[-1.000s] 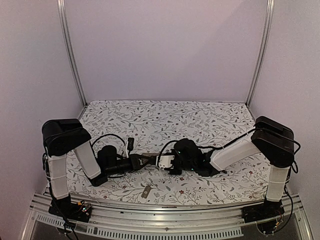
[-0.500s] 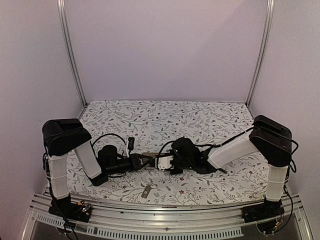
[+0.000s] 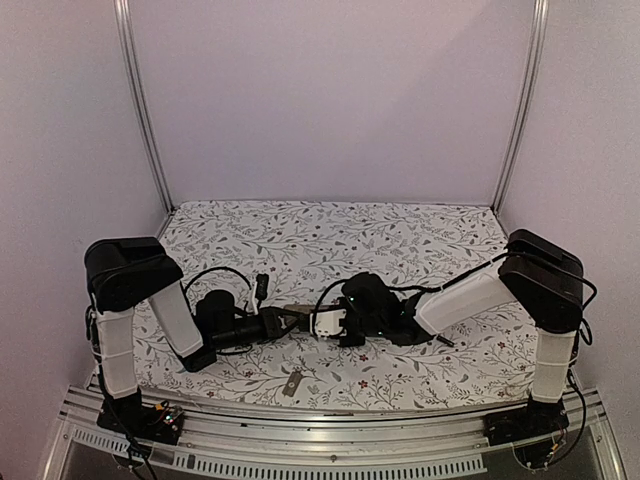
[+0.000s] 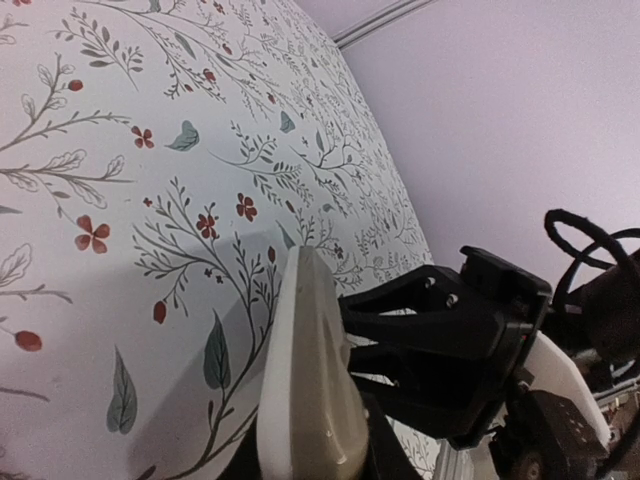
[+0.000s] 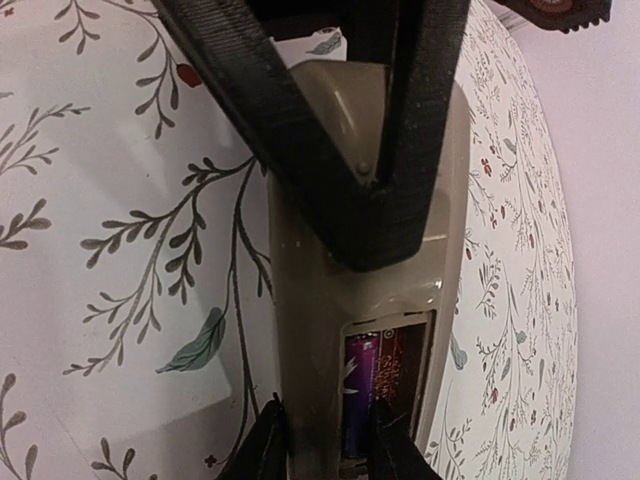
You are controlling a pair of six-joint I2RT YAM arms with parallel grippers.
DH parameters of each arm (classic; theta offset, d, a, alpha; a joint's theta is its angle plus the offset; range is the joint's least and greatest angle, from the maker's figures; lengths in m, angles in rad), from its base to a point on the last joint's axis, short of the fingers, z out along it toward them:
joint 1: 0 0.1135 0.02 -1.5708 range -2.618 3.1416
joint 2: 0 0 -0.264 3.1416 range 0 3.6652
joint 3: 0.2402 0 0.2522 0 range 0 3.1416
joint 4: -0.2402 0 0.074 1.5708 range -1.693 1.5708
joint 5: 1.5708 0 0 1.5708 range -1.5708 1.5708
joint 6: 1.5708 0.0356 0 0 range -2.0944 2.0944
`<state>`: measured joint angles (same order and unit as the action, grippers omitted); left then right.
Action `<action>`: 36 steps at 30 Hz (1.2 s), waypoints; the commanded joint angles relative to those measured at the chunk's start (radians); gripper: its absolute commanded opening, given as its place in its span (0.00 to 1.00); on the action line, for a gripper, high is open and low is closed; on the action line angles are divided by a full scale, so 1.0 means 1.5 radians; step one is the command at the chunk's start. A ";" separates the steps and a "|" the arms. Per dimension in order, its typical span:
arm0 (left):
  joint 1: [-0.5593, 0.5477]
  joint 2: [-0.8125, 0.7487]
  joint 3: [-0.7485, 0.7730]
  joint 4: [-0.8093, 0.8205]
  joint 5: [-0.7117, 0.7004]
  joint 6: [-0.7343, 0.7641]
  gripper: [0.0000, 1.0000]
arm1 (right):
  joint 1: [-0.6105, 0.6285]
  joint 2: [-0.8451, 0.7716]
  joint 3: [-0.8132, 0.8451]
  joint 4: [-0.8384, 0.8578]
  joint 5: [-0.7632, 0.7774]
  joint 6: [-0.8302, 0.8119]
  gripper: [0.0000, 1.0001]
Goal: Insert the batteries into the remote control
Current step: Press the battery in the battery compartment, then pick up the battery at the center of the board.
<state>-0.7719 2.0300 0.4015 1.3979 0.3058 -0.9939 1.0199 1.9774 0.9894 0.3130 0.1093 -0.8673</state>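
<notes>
Two arms meet low over the middle of the flowered counter (image 3: 330,230); left fingers (image 5: 265,100) are clamped on the remote control (image 5: 305,300), tan underside up, compartment uncovered; one purple battery (image 5: 360,385) lies inside; right fingers (image 5: 268,445) flank that end, and whether they grip anything I cannot tell.

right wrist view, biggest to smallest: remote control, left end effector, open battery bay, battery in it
1. remote control and left end effector: look about alike, and the end effector covers part of the remote, so unranked
2. battery bay
3. battery
</notes>
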 commanded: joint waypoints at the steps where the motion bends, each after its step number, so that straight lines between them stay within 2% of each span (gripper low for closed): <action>1: -0.004 0.017 -0.005 0.079 0.037 0.017 0.00 | -0.011 0.014 0.000 -0.074 0.012 0.033 0.33; 5: -0.004 0.017 -0.005 0.079 0.037 0.017 0.00 | -0.011 -0.001 0.009 -0.075 0.029 0.037 0.43; 12: -0.004 0.016 -0.006 0.079 0.037 0.017 0.00 | -0.011 -0.045 0.009 -0.076 0.019 0.061 0.50; 20: -0.004 0.016 -0.008 0.080 0.036 0.017 0.00 | -0.038 -0.168 -0.003 -0.081 -0.118 0.139 0.57; 24: -0.004 0.015 -0.008 0.082 0.036 0.017 0.00 | -0.084 -0.234 -0.006 -0.108 -0.131 0.236 0.59; 26: -0.004 0.014 -0.010 0.082 0.035 0.018 0.00 | -0.118 -0.259 0.012 -0.167 -0.090 0.308 0.61; 30: -0.005 0.008 -0.012 0.078 0.032 0.019 0.00 | -0.199 -0.241 0.095 -0.445 0.005 0.502 0.62; 32: -0.005 0.006 -0.013 0.076 0.032 0.020 0.00 | -0.219 -0.220 0.107 -0.550 0.032 0.590 0.60; 36: -0.006 -0.002 -0.017 0.071 0.029 0.023 0.00 | -0.235 -0.228 0.069 -0.652 0.053 0.703 0.61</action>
<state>-0.7738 2.0293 0.3973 1.3983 0.3492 -0.9874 0.6739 1.6188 1.1435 -0.3382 0.1196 -0.0734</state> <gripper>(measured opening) 0.183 0.604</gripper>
